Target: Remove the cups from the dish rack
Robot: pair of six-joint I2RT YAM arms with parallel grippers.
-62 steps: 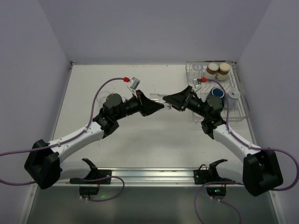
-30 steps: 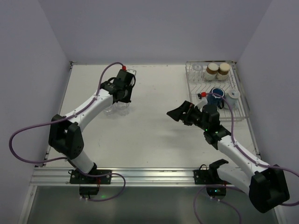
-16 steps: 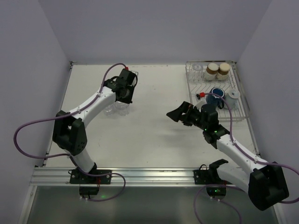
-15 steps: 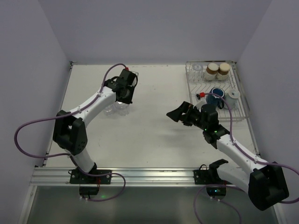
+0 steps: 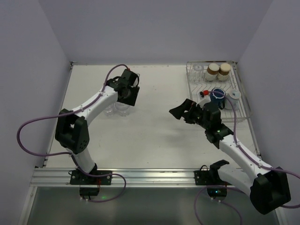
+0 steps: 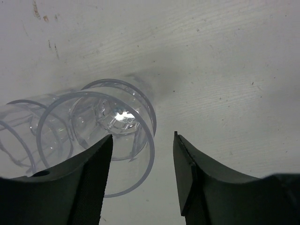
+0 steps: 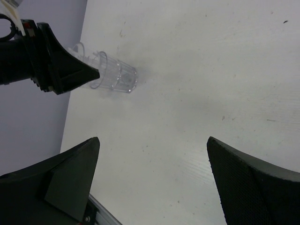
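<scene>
Left gripper (image 6: 143, 137): jaws moderately apart, holding nothing; it hangs nose-down over the table's 10 o'clock area.
First tumbler (image 6: 117, 123): clear and upright on the table, directly under the left gripper. One finger (image 6: 89, 187) cuts off part of its rim in the wrist view.
Second tumbler (image 6: 23, 136): clear and upright, just beside the first at its 9 o'clock. Whether the two touch cannot be told.
Table (image 5: 154, 140): white, with scuffs.
Right gripper (image 7: 152, 139): jaws wide, empty; it is held above mid-table, pointing to 9 o'clock.
Dish rack (image 5: 242, 89): at the table's 2 o'clock corner.
Cream cups (image 5: 213, 70): two, side by side at the rack's 12 o'clock end.
Blue mug (image 5: 216, 96): mid-rack, partly screened by the right wrist and its purple cable (image 5: 224, 88).
Hard to make out: clear glassware (image 5: 198, 69) at the rack's 11 o'clock corner and a pale round item (image 5: 234, 95) at its 3 o'clock side.
</scene>
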